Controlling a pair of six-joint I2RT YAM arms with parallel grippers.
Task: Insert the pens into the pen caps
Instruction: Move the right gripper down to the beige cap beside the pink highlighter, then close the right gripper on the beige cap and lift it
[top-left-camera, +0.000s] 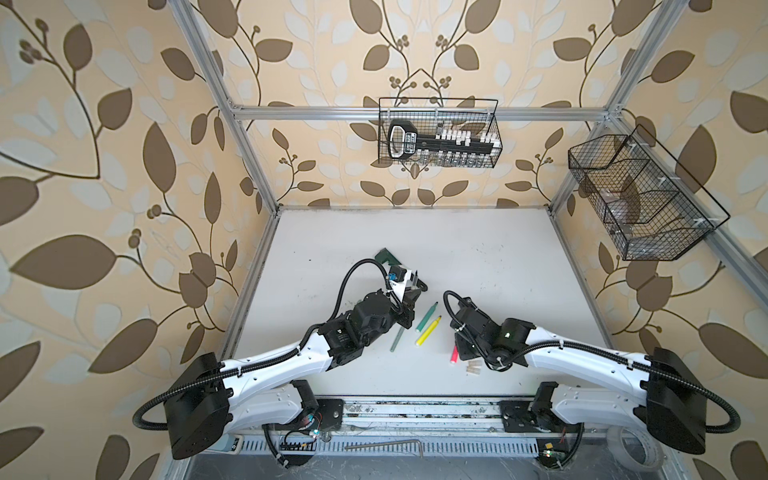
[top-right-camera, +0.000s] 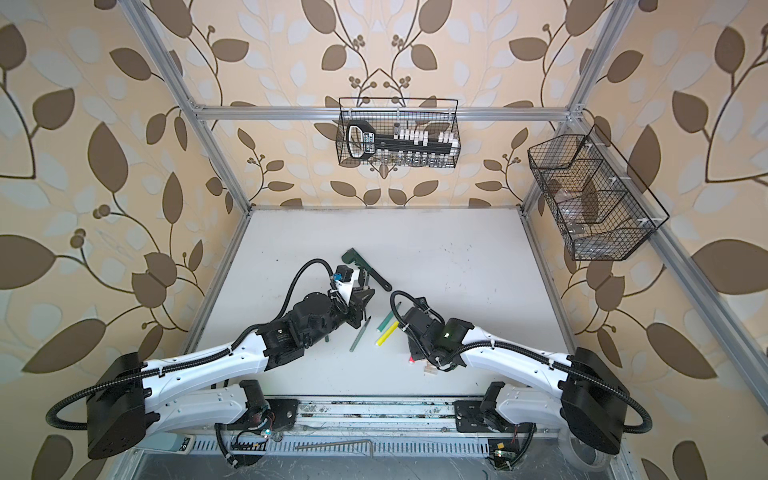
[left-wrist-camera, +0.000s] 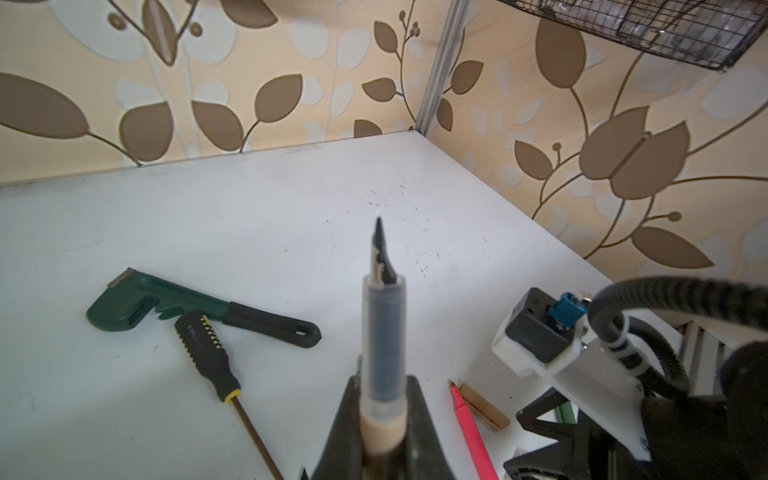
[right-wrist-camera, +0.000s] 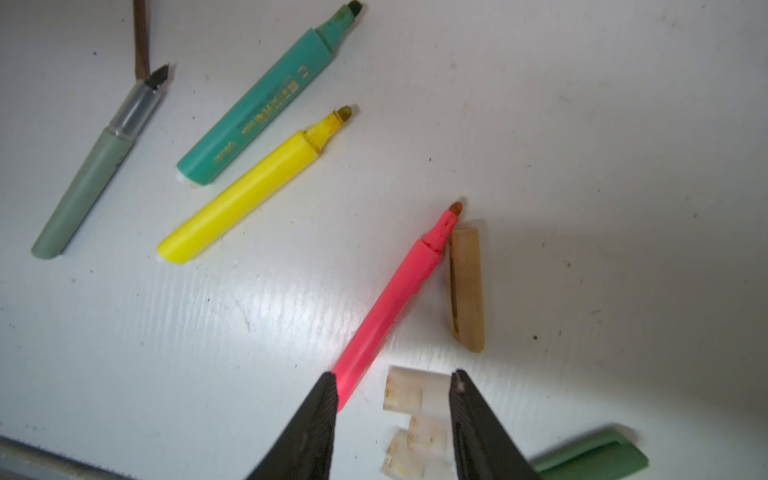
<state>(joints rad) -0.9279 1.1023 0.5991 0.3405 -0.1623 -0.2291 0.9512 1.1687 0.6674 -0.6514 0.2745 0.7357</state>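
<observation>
- left gripper clamped tight on the gold-brown pen, nib sticking out
- right gripper spread around a pale cap on the table, pink pen right beside
- back basket: black tool with white bits
- side basket: clear stuff, can't tell what

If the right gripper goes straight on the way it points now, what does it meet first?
Probably the pale translucent cap between the right gripper's open jaws, though depth is unclear; the pink pen lies just beside.
</observation>
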